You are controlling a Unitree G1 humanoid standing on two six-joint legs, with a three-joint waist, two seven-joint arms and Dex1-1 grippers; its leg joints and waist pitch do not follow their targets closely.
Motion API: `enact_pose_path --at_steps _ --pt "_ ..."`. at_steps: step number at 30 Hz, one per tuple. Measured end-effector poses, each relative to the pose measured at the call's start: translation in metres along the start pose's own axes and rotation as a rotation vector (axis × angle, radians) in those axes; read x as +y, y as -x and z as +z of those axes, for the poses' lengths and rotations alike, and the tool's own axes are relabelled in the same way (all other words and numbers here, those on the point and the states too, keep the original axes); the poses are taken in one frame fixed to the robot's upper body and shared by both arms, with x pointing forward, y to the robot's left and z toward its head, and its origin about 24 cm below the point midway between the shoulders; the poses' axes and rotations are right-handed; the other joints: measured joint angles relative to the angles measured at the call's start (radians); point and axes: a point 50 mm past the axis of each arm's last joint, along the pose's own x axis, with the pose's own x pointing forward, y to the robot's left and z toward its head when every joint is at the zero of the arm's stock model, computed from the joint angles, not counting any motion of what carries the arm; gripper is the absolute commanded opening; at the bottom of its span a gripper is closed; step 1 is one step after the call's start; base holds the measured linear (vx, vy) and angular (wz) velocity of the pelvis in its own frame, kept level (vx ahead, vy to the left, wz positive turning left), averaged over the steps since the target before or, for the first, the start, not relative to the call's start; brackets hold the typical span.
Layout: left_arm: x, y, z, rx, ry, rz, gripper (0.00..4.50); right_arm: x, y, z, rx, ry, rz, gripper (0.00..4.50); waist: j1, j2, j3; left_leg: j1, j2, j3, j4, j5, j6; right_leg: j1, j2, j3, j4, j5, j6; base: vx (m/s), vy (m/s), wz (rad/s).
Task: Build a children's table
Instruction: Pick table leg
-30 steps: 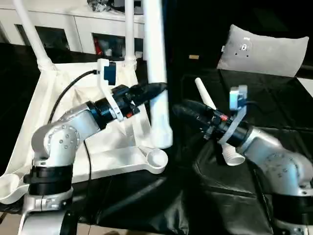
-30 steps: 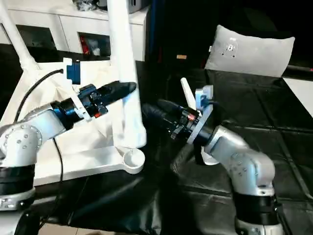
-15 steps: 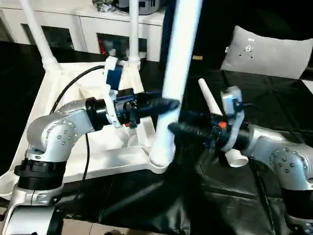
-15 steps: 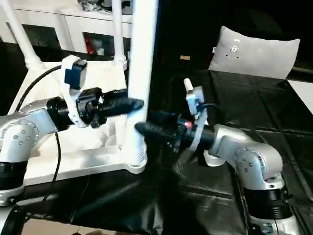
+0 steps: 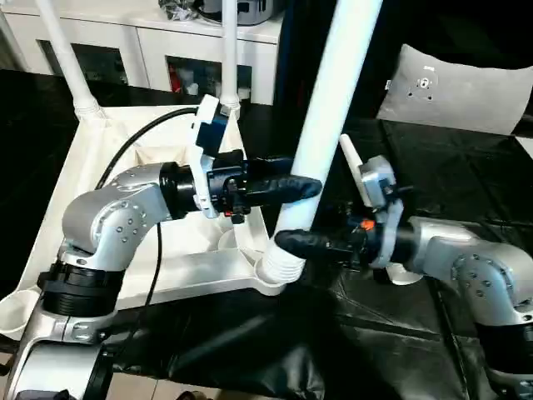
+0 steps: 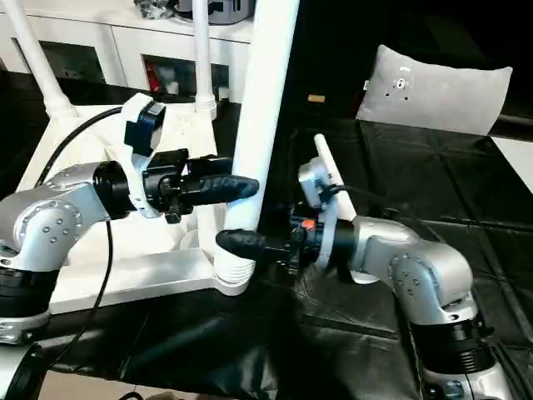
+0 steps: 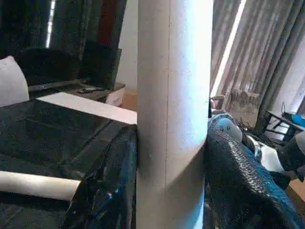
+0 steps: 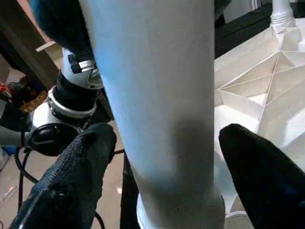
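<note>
Left gripper [image 7: 171, 191]: clamped on a white tube leg [image 5: 329, 117], both black fingers [image 7: 112, 191] pressed against its sides partway up the shaft. Right gripper [image 8: 167, 176]: spread wide around the same leg lower down, close above its foot; one finger [image 8: 78, 171] on each side of the tube, a visible gap at each, no firm contact confirmed. Held leg: tilted, upper end leaning toward the robot's right and away, ribbed lower end [image 5: 281, 268] seated at the round corner socket of the table top [image 5: 108, 150] nearest the right arm. Whether fully seated: cannot tell.

Table top: white, lying underside up on the dark work surface [image 5: 466, 175], ribbing exposed, on the robot's left half of the scene. Two further legs already standing in the far corner sockets: one at the far left [image 5: 67, 58], one at the far right [image 5: 229, 54], both near upright. Near-left corner socket [image 5: 18, 310] open, without a leg.

Fourth leg [image 5: 354, 171] lying loose on the dark surface behind the right forearm, apart from the top.

Beyond: grey-white pillow [image 5: 454, 87] at the far right, white cabinet [image 5: 150, 46] with glass doors along the back.
</note>
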Motion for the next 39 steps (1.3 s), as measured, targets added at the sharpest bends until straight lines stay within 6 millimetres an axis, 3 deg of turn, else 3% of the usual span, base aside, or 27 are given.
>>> enact_pose_path --at_steps 7,9,11,14,15,32,34,39 --pt "0.000 -0.005 0.002 0.018 -0.033 -0.021 1.85 0.001 -0.002 -0.002 0.011 0.000 0.019 3.00 0.000 0.000 0.000 0.000 0.000 0.000 0.000 0.001 0.002 0.000 0.000 0.000 0.000 0.000 0.000 0.000 0.000 0.00" --pt "0.000 -0.006 0.002 0.019 -0.037 -0.026 1.85 0.000 -0.002 -0.002 0.012 -0.001 0.014 3.00 0.000 0.000 0.000 0.000 0.000 0.000 0.000 0.001 0.002 0.000 0.000 0.000 0.000 0.000 0.000 0.000 0.000 0.00" --pt "0.001 -0.007 0.001 0.021 -0.039 -0.021 1.85 -0.002 -0.001 -0.003 0.014 -0.002 0.007 2.67 0.000 0.000 0.000 0.000 0.000 0.001 0.000 0.001 0.002 0.000 0.000 0.000 0.000 0.000 -0.001 0.000 0.000 0.00" --pt "0.001 -0.007 0.000 0.029 -0.040 -0.022 1.85 -0.004 -0.001 -0.004 0.017 -0.008 -0.001 2.60 0.000 0.000 0.000 0.000 0.000 0.001 0.000 0.001 0.002 0.000 0.000 0.000 0.000 0.000 -0.001 0.000 0.000 0.00" --pt "0.001 -0.007 0.000 0.030 -0.039 -0.022 1.85 -0.004 -0.002 -0.004 0.019 -0.008 0.001 2.35 0.000 0.000 0.000 0.000 0.000 0.001 0.000 0.001 0.002 0.000 0.000 0.000 0.000 0.000 -0.001 0.000 0.000 0.00" --pt "0.004 -0.007 -0.002 0.031 -0.015 0.020 1.85 -0.004 -0.007 -0.004 0.020 0.016 -0.006 1.98 0.000 0.000 0.000 0.000 0.000 0.001 0.000 0.001 0.002 0.000 0.000 0.000 0.001 0.000 -0.001 0.000 0.000 0.00" --pt "0.004 -0.008 -0.003 0.036 -0.007 0.019 2.41 -0.004 -0.007 -0.007 0.019 0.016 -0.007 1.97 0.000 0.000 0.000 0.000 0.000 0.001 0.000 0.001 0.002 0.000 0.000 0.000 0.001 0.000 -0.001 0.000 0.000 0.00" --pt "0.004 -0.010 -0.007 0.070 0.002 0.019 2.55 -0.004 -0.008 -0.012 0.035 0.010 -0.011 1.95 0.000 0.000 0.000 0.000 0.000 0.001 0.000 0.001 0.002 0.000 -0.001 0.000 0.001 0.001 -0.001 0.000 0.000 0.00"
